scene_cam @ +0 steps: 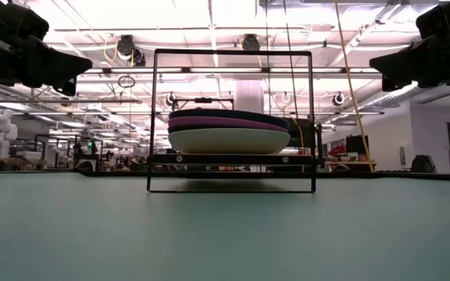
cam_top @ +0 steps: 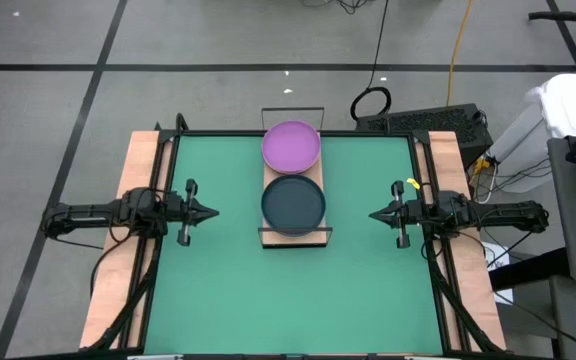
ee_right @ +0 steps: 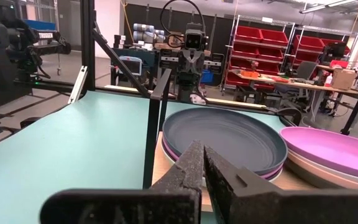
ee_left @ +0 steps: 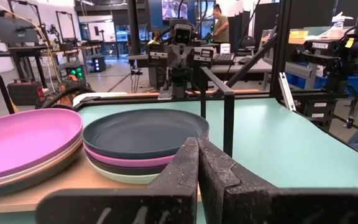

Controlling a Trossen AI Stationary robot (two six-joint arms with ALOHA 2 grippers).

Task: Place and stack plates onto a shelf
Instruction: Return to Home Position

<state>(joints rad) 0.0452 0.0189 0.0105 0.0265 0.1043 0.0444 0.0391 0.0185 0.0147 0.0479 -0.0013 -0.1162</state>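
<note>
The wooden shelf [cam_top: 295, 236] with black wire frame ends stands at the table's middle, toward the far edge. Two stacks of plates rest on its board. The near stack has a dark grey plate [cam_top: 293, 204] on top, with purple and pale plates below it [ee_left: 129, 163]. The far stack has a purple plate [cam_top: 290, 146] on top. My left gripper [cam_top: 214, 211] is shut and empty, hovering left of the shelf. My right gripper [cam_top: 372, 214] is shut and empty, hovering right of the shelf.
Wooden side rails [cam_top: 136, 200] run along the table's left and right edges. Bare green table [cam_top: 288, 300] lies between the shelf and the near edge. A white object stands beyond the table's far right corner.
</note>
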